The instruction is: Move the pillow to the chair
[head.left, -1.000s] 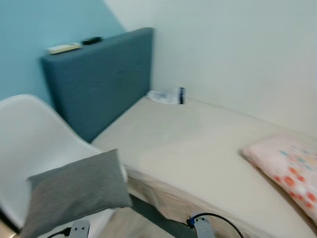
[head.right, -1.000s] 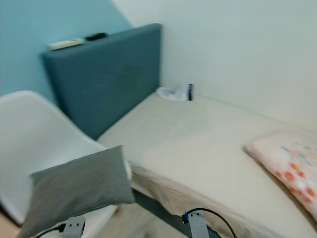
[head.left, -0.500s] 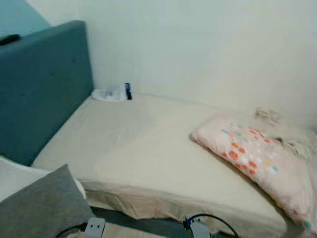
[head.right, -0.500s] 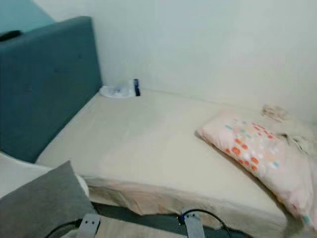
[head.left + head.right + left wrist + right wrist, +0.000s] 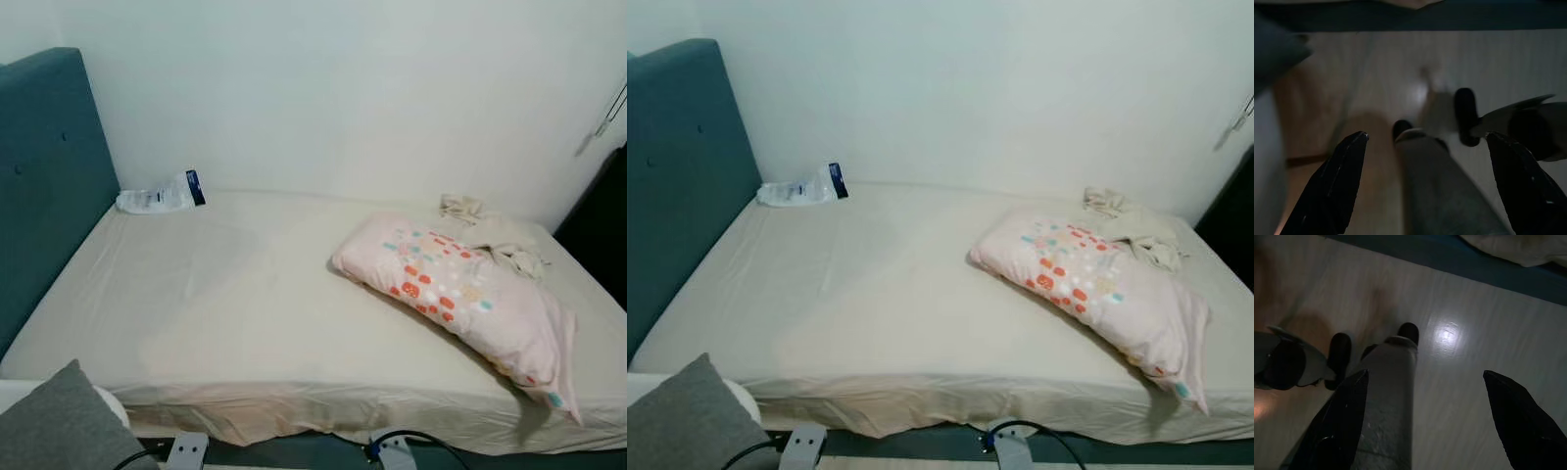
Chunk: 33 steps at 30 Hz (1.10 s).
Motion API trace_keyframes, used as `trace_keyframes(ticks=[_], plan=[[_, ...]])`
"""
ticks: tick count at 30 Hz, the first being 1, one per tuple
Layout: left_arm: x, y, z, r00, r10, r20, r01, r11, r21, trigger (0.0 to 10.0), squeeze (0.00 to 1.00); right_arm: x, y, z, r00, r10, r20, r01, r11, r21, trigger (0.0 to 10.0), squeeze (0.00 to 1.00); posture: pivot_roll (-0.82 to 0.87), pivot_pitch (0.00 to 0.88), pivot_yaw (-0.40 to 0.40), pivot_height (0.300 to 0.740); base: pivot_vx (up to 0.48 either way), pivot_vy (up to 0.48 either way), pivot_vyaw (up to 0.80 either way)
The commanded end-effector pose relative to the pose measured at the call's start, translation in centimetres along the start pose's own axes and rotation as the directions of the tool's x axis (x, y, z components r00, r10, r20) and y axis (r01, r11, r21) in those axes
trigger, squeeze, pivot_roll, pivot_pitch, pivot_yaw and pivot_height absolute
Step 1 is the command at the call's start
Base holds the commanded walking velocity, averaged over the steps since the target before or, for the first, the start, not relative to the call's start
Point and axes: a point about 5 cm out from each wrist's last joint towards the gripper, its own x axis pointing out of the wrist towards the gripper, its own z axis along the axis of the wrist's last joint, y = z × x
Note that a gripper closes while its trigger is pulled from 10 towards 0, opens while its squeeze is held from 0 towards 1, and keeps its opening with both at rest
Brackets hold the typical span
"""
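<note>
Pink pillow (image 5: 460, 299) with orange, teal and white dots lies flat on the beige-sheeted bed (image 5: 245, 304), toward the 3 o'clock side of the mattress, its long axis running diagonally from the centre out to the 4 o'clock corner, where its end reaches the mattress edge. Just beyond it at 1 o'clock sits a crumpled beige cloth (image 5: 490, 233), touching or nearly touching the pillow's far side. A clear plastic packet with a dark blue end (image 5: 159, 195) rests at 10 o'clock against the white wall, close to the teal upholstered headboard (image 5: 39, 176), well apart from the pillow. At 7 o'clock a grey fabric cushion (image 5: 59, 431) lies on the white chair (image 5: 737, 397), of which a curved edge shows. The left gripper (image 5: 1427, 181) hangs over the pale wooden floor (image 5: 1488, 323) with its two black fingers spread wide and nothing between them; the robot's own grey leg and dark foot show beneath it. The right gripper (image 5: 1432, 418) hangs likewise, released and holding nothing, above the same floor near the bed's dark base.
</note>
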Motion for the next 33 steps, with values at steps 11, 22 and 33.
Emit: trace_keyframes(ticks=[11, 22, 33], plan=[[-0.03, -0.11, -0.26, 1.0, -0.013, -0.012, 0.013, 1.0, 0.002, 10.0, 0.0, -0.09, -0.5, -0.05, 1.0, -0.016, -0.009, 0.016, 1.0, -0.01, 10.0, 0.0, 0.11, 0.0, -0.062, 0.74, 0.0, 0.0, -0.77], [-0.01, -0.19, -0.3, 1.0, -0.012, -0.019, 0.012, 1.0, 0.008, 10.0, 0.0, -0.15, -0.78, -0.12, 1.0, -0.027, -0.015, 0.027, 0.999, -0.035, 10.0, 0.0, 0.11, 0.0, -0.071, 0.74, 0.0, 0.0, -0.07], [-0.01, -0.33, -0.45, 0.999, -0.016, -0.03, 0.017, 1.0, 0.021, 10.0, 0.0, -0.18, -0.94, -0.15, 0.999, -0.031, -0.017, 0.03, 0.999, -0.045, 10.0, 0.0, 0.11, 0.0, -0.071, 0.74, 0.0, -0.285, 0.0]])
